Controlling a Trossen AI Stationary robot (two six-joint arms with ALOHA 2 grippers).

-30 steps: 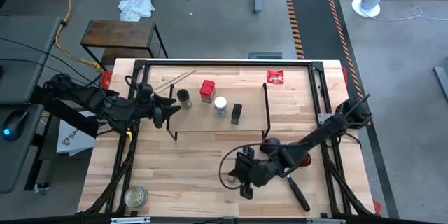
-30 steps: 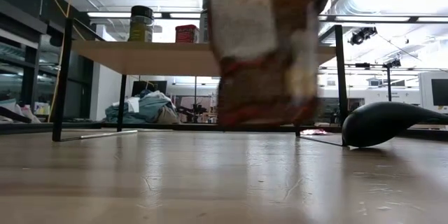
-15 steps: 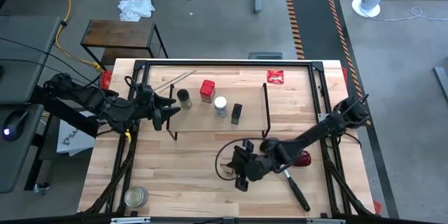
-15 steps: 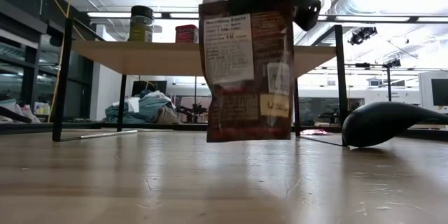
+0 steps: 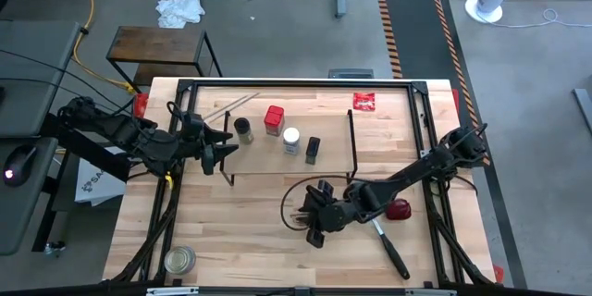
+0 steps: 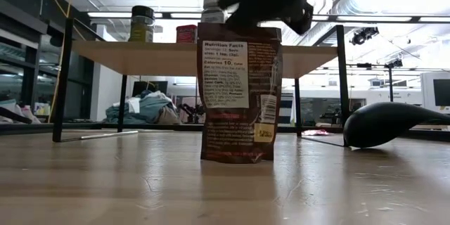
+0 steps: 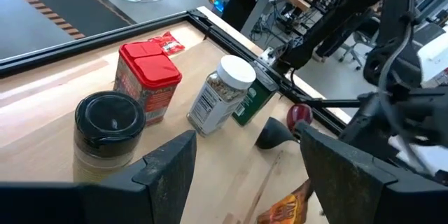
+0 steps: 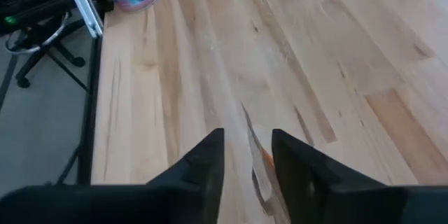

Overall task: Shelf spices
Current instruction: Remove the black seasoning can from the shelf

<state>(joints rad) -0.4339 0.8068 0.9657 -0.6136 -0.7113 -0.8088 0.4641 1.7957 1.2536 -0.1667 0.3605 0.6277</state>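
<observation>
Nearest, at the table's (image 5: pixel 231 231) front left corner: metal can with a coloured label.

Farther in, front of the shelf (image 5: pixel 268 160) and clear of it: brown pouch (image 6: pixel 239 102), upright on the table, label side toward the low camera. Right above its top edge: right gripper (image 8: pixel 248 138), fingers (image 8: pixel 210 155) slightly parted on either side of the thin edge, not clamping it. Beside that arm on the table: dark-handled tool (image 5: pixel 393 254).

On the shelf top, left to right: dark-lidded jar (image 5: pixel 242 130), red tin (image 5: pixel 274 119), white-capped jar (image 5: pixel 291 140), black box (image 5: pixel 313 150). All upright, near one another, not touching as far as can be seen.

At the shelf's left end: left gripper (image 5: pixel 220 151), well above the top, fingers spread wide, nothing between them.

Farthest, past the shelf toward the right back corner: flat red packet (image 5: pixel 364 102).
</observation>
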